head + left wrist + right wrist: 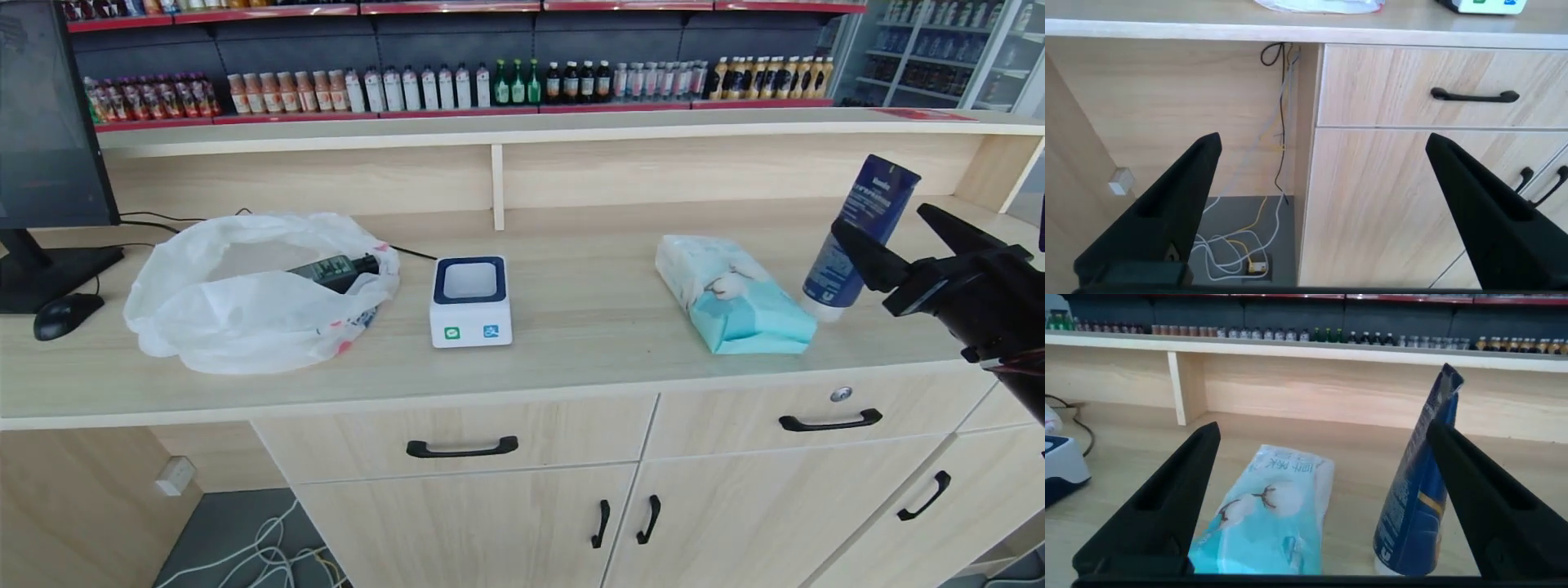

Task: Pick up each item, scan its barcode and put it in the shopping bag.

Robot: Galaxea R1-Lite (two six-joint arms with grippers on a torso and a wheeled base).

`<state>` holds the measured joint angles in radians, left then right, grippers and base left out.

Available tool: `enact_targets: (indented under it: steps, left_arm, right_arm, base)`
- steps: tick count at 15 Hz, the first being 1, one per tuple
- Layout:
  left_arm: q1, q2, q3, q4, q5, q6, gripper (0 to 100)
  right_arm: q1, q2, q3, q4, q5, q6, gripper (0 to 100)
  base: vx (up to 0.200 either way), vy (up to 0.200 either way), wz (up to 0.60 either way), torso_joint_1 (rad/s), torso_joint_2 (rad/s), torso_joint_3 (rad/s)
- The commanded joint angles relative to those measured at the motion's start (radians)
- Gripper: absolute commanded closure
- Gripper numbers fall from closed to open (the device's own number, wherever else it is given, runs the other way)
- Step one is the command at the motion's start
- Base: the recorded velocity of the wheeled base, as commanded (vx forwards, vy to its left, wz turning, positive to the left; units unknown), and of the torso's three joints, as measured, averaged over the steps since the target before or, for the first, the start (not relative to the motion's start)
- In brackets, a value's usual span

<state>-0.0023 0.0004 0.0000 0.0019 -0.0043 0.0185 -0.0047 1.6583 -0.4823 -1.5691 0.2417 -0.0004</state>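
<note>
A blue tube stands cap-down on the wooden counter at the right, also seen as the blue tube. Beside it lies a teal and white tissue pack, the tissue pack. A white barcode scanner sits mid-counter. The white shopping bag lies at the left with a dark item inside. My right gripper is open, just right of the tube, holding nothing. My left gripper is open below counter height, facing the cabinet fronts.
A monitor on its stand and a black mouse occupy the counter's far left. A raised shelf ledge runs along the back. Drawers with black handles sit under the counter. Cables lie on the floor.
</note>
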Motion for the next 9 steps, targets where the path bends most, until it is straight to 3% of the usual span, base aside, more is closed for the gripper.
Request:
enact_targets:
  steps: [1, 2, 5, 7, 9]
  left_arm:
    - [0.001, 0.000, 0.000, 0.000, 0.000, -0.002, 0]
    - [0.001, 0.000, 0.000, 0.000, 0.000, -0.003, 0]
    - [0.001, 0.000, 0.000, 0.000, 0.000, -0.002, 0]
    - [0.001, 0.000, 0.000, 0.000, 0.000, -0.003, 0]
    - [0.001, 0.000, 0.000, 0.000, 0.000, -0.003, 0]
  right_arm:
    - [0.000, 0.000, 0.007, -0.002, 0.001, -0.001, 0]
    - [-0.001, 0.000, -0.016, -0.002, 0.001, -0.012, 0]
    - [0.032, -0.022, 0.028, -0.002, 0.001, -0.064, 0]
    - [0.091, -0.048, 0.088, -0.002, 0.004, -0.006, 0]
    - [0.106, -0.032, 0.053, -0.002, -0.002, 0.092, 0]
  base:
    - [0.200, 0.000, 0.00, 0.007, 0.01, -0.002]
    - [0.200, 0.000, 0.00, 0.017, 0.00, 0.002]
    - [0.000, 0.000, 0.00, 0.000, 0.00, 0.000]
    - [0.000, 0.000, 0.00, 0.000, 0.00, 0.000]
    - [0.000, 0.000, 0.00, 0.000, 0.00, 0.000]
